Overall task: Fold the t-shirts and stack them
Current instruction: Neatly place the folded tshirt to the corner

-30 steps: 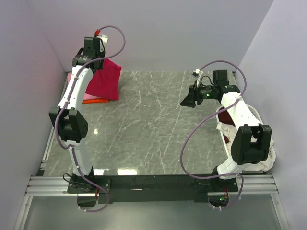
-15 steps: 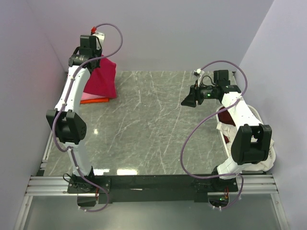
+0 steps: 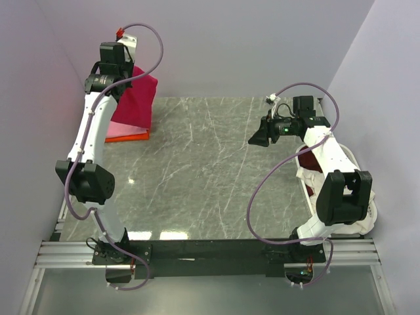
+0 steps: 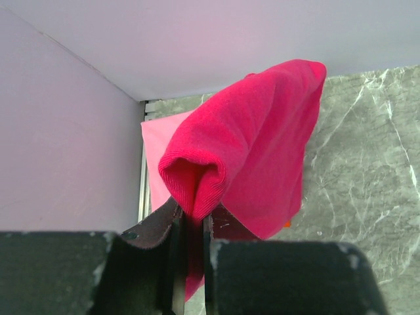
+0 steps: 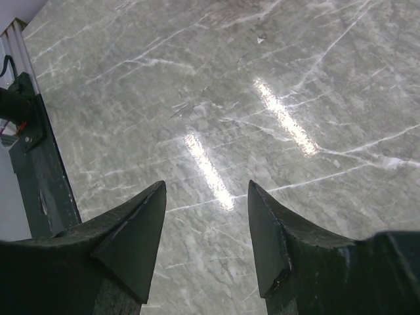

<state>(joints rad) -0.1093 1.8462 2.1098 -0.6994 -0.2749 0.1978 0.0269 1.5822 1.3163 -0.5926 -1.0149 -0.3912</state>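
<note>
One limp crimson t-shirt, ribbed edge tight in the left end effector; right end effector wide apart

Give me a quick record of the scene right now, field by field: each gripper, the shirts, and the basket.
left gripper: shut on the crimson t-shirt, raised at the table's far-left corner
crimson t-shirt: hangs bunched from the fingers, over the pink t-shirt
pink t-shirt: lies flat, with the orange t-shirt showing at its near edge
right gripper: open, empty, above bare table
basket: right edge, behind the right arm
</note>
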